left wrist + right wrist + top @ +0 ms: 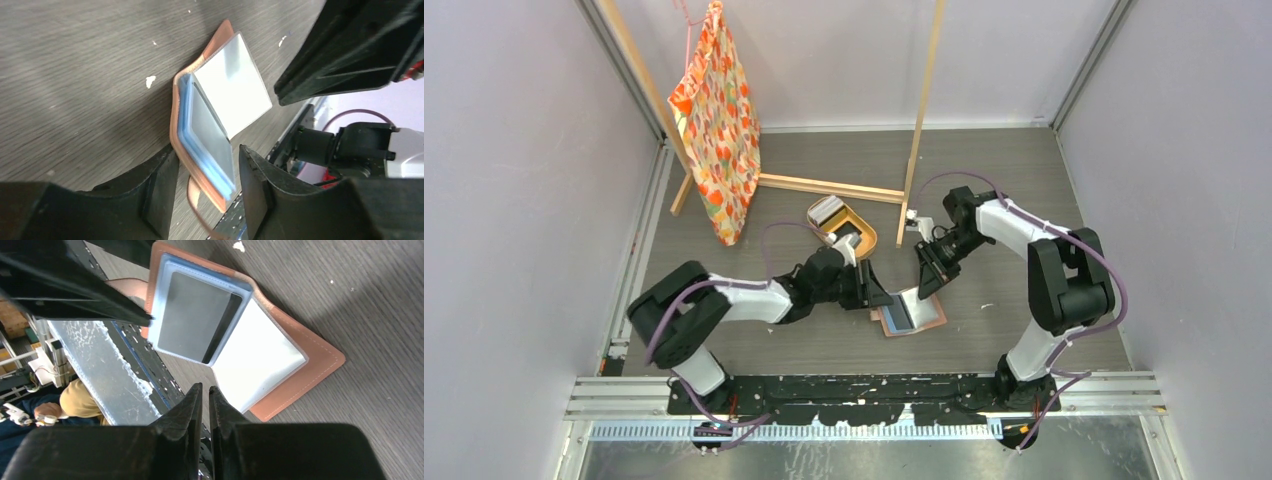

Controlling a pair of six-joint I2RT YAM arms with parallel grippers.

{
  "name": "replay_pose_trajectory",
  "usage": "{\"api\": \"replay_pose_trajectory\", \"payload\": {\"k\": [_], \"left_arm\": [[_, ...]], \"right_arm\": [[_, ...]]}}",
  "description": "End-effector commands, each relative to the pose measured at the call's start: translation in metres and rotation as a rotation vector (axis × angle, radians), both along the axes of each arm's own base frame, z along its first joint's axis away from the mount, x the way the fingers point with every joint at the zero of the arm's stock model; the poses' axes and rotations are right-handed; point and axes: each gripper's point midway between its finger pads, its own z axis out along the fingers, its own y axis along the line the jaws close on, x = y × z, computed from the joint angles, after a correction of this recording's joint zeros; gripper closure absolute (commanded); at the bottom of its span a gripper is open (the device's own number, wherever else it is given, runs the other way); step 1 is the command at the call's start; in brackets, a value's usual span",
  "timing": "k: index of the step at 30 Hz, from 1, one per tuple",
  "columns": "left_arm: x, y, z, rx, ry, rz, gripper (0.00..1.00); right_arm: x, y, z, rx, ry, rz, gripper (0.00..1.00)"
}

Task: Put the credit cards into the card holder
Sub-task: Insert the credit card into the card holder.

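— Black fingers of your left gripper (207,150) fill the bottom of its wrist view. They are spread apart, with the near end of the card holder (176,125) between them.

— Agreed, though you can't tell from there whether either pad touches the leather. Your right gripper (205,387) has its fingers pressed almost together, with only a thin slit between them and nothing in it.

— From above, you see the holder lying open on the table (1024,180) between your two grippers. The left one is at its left edge and the right one hangs over it.

— Look at the pockets. A grey card (192,315) sits in the blue-edged pocket on one half, and a white card (255,355) lies on the other half. In your left wrist view that white one stands tilted up from the fold.

— Beyond the holder, your oval tan tray (872,240) holds a stack of cards (827,210).
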Motion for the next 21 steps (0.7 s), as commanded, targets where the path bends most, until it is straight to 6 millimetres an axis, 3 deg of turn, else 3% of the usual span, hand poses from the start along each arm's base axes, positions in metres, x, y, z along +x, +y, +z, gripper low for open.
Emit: {"api": "replay_pose_trajectory", "payload": {"k": [1,5,7,8,9,10,13,15,18,21], "left_arm": [[0.016,0.023,0.037,0.107,-0.181,0.033,0.50],[0.013,0.060,0.073,0.188,-0.359,0.040,0.47],[0.009,0.075,0.087,0.174,-0.423,0.064,0.39],[0.011,0.080,0.101,0.141,-0.468,0.101,0.30],[0.010,0.087,0.102,0.113,-0.490,0.134,0.12],[0.010,0.093,0.107,0.071,-0.504,0.172,0.02],[0.003,0.100,0.125,-0.082,-0.503,0.233,0.00],[-0.002,0.100,0.126,-0.092,-0.459,0.228,0.05],[-0.017,0.095,0.118,-0.077,-0.324,0.183,0.14],[-0.031,0.074,0.109,-0.108,-0.223,0.150,0.28]], "right_arm": [[0.013,0.003,-0.002,-0.046,-0.036,-0.005,0.85],[0.011,0.004,0.000,-0.056,-0.051,0.044,0.85],[0.009,0.005,0.006,-0.037,-0.079,0.059,0.85],[0.008,0.006,0.012,-0.017,-0.100,0.073,0.85],[0.006,0.009,0.018,0.016,-0.123,0.093,0.85],[0.004,0.011,0.024,0.043,-0.150,0.111,0.86],[-0.003,0.016,0.040,0.114,-0.272,0.181,0.87],[-0.009,0.020,0.051,0.177,-0.374,0.224,0.87],[-0.034,0.024,0.051,0.303,-0.521,0.387,0.88],[-0.054,0.018,0.032,0.340,-0.602,0.553,0.91]]}}
